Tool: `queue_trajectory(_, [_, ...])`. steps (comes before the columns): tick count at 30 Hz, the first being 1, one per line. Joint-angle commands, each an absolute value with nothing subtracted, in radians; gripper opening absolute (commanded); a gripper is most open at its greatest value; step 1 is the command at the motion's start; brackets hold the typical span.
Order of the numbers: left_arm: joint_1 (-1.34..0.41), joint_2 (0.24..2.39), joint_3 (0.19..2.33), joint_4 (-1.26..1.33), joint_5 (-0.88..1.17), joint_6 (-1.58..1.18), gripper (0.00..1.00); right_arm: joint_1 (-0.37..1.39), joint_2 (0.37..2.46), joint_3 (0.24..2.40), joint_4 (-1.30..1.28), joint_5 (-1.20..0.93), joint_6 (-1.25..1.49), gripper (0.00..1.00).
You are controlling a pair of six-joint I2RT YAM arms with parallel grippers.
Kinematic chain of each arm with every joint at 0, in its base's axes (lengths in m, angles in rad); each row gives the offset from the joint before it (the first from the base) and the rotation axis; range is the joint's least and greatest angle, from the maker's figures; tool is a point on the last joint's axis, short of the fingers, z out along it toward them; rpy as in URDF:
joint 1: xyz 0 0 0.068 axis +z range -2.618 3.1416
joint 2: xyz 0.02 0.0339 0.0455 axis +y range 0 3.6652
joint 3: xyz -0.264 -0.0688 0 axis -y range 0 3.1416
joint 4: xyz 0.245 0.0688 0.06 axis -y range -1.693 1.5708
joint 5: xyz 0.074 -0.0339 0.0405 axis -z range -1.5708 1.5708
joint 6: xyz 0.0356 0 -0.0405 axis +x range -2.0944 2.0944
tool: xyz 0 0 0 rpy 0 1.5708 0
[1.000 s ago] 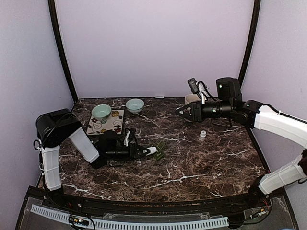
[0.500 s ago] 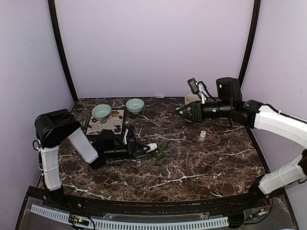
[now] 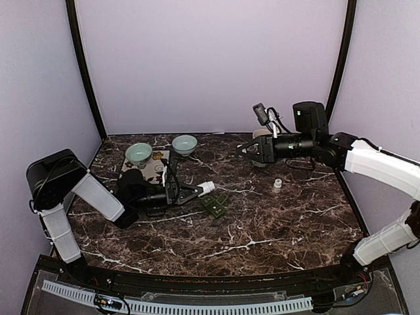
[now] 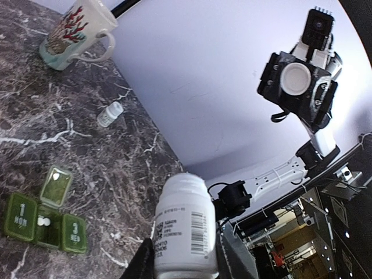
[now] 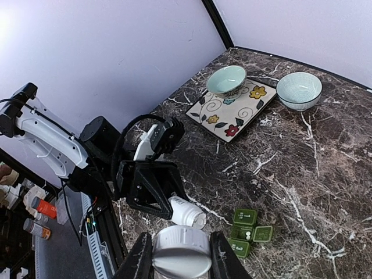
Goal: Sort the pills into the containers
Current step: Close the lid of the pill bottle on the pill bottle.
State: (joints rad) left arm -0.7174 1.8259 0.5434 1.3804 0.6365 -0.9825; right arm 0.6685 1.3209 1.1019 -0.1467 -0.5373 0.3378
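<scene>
Your left hand (image 3: 197, 191) grasps the white pill bottle (image 4: 185, 226) and holds it nearly flat, well above the green containers (image 3: 214, 205) on the worktop (image 3: 282, 226), lifting it away from the open compartment. Your right hand (image 3: 243, 149) clenches the cap (image 5: 181, 251) and holds it high, well apart.

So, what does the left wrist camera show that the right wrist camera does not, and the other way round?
Only the left wrist view shows the cream mug and the small white vial. Only the right wrist view shows a teal bowl, a second teal bowl and the floral tile. Both show the green pill box with one lid open, the white bottle held in the left gripper, and the white cap held in the right gripper.
</scene>
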Motion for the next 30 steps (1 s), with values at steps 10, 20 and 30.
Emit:
queue_trajectory(10, [-0.664, 1.581, 0.729, 1.225, 0.852, -0.998, 0.0, 0.702, 1.373, 1.329, -0.231, -0.652, 0.317, 0.0])
queue_trajectory(20, [-0.621, 1.515, 0.857, 1.162, 0.925, -1.04, 0.0, 0.754, 1.444, 1.503, -0.342, -0.711, 0.26, 0.0])
queue_trajectory(30, [-0.589, 1.518, 0.907, 1.184, 0.959, -1.083, 0.0, 0.778, 1.487, 1.569, -0.397, -0.718, 0.226, 0.0])
